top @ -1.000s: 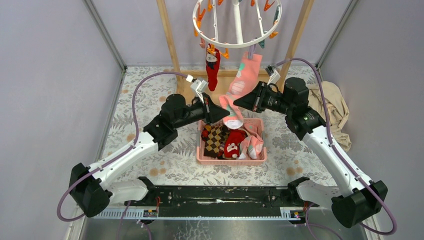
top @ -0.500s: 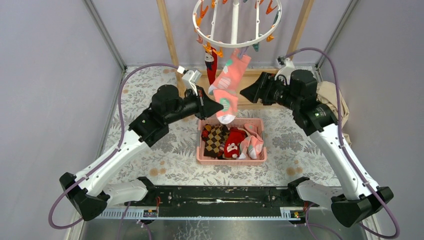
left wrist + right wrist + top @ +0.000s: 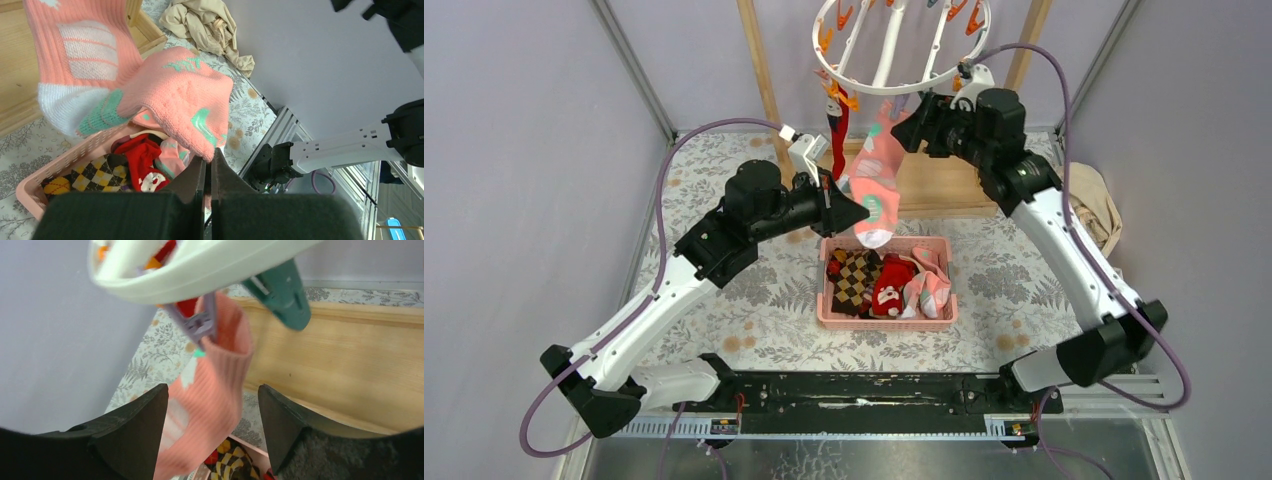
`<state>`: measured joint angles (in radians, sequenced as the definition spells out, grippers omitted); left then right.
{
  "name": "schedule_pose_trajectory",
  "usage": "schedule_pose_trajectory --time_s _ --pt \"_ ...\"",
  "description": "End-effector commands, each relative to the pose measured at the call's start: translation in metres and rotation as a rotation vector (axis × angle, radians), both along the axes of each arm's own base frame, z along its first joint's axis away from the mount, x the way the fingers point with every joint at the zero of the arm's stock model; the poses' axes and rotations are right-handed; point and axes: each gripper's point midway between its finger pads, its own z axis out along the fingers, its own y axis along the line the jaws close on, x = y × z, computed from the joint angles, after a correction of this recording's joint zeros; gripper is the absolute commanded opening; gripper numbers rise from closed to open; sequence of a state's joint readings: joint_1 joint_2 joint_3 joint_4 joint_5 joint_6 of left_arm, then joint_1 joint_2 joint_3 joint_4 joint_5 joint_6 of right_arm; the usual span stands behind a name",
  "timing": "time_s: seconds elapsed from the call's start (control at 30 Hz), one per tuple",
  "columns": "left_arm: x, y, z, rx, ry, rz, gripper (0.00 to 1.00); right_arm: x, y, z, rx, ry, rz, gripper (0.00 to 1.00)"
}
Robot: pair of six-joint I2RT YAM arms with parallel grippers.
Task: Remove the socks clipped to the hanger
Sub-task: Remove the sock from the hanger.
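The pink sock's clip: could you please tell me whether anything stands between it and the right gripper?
Nothing visible does. The open right gripper frames the pink sock just below the purple clip pinching its cuff; a teal clip hangs off to the side, out of that path.

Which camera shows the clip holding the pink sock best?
The right wrist view: the lilac clip sits close up, pinching the cuff of the pink sock under the white ring. The top view shows it only small; the left wrist view shows only the sock's foot, no clip.
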<state>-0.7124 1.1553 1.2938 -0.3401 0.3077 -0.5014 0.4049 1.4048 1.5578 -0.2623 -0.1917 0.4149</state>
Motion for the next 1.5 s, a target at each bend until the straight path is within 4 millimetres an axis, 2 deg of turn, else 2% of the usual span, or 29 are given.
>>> schedule_pose_trajectory --time_s 0.0,0.13,0.27,0.4,0.63,0.97,1.13,1.27,1.47 --pt "-0.008 0.002 0.009 -0.011 -0.024 -0.030 0.00 0.031 0.004 0.036 0.017 -0.143 -0.032 0.73" --pt "-0.011 0.001 0.011 -0.018 -0.018 -0.046 0.00 0.051 0.008 0.037 0.003 -0.172 -0.049 0.75" --pt "-0.012 0.000 0.014 -0.019 -0.016 -0.055 0.00 0.066 0.015 0.029 -0.004 -0.192 -0.039 0.78" --pt "-0.012 -0.002 0.013 -0.016 -0.012 -0.064 0.00 0.072 0.029 0.027 0.037 -0.239 0.019 0.79" --pt "-0.008 -0.005 0.009 0.000 -0.002 -0.066 0.00 0.067 0.051 0.012 0.125 -0.229 0.129 0.68" --pt "-0.005 -0.007 0.008 0.005 0.003 -0.061 0.00 0.055 0.050 -0.019 0.131 -0.182 0.147 0.56" --pt "-0.005 -0.005 0.011 0.000 -0.002 -0.055 0.00 0.051 0.047 -0.020 0.129 -0.179 0.140 0.46" --pt "-0.006 -0.003 0.011 0.003 -0.004 -0.050 0.00 0.047 0.046 -0.016 0.132 -0.181 0.144 0.31" --pt "-0.006 0.001 0.008 0.021 -0.003 -0.031 0.00 0.037 0.042 -0.015 0.130 -0.172 0.142 0.24"
